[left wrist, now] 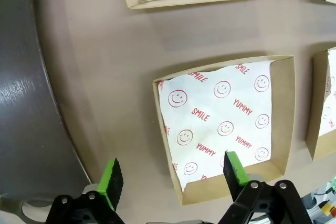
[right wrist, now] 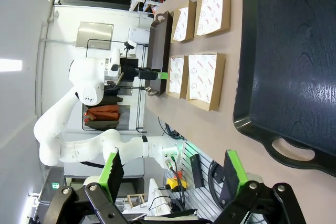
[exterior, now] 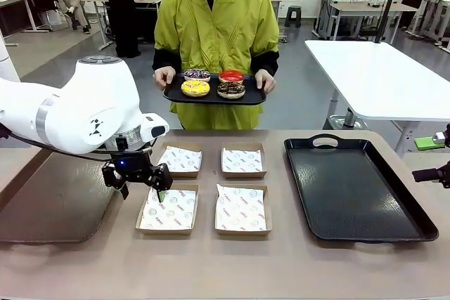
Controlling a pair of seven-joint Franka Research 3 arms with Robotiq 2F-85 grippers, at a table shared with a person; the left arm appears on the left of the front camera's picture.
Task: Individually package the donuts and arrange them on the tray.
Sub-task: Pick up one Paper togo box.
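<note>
The donuts (exterior: 213, 83) lie on a small black serving tray (exterior: 176, 93) that a person in a yellow-green jacket holds in both hands at the far side of the table. Among them are a yellow one (exterior: 195, 88) and a red one (exterior: 230, 75). The large black tray (exterior: 351, 187) sits bare on the table's right half. My left gripper (exterior: 143, 192) hangs open over the left edge of the near-left paper-lined box (left wrist: 226, 124), with nothing between its green pads (left wrist: 111, 177). At the right edge my right gripper (right wrist: 173, 170) stands open, pointing across the black tray (right wrist: 294, 51).
Several open cardboard boxes (exterior: 241, 209) lined with printed paper stand in two rows at the table's middle. A dark brown tray (exterior: 49, 205) lies at the left edge. Bare tabletop runs along the front. A white table (exterior: 380, 75) stands beyond on the right.
</note>
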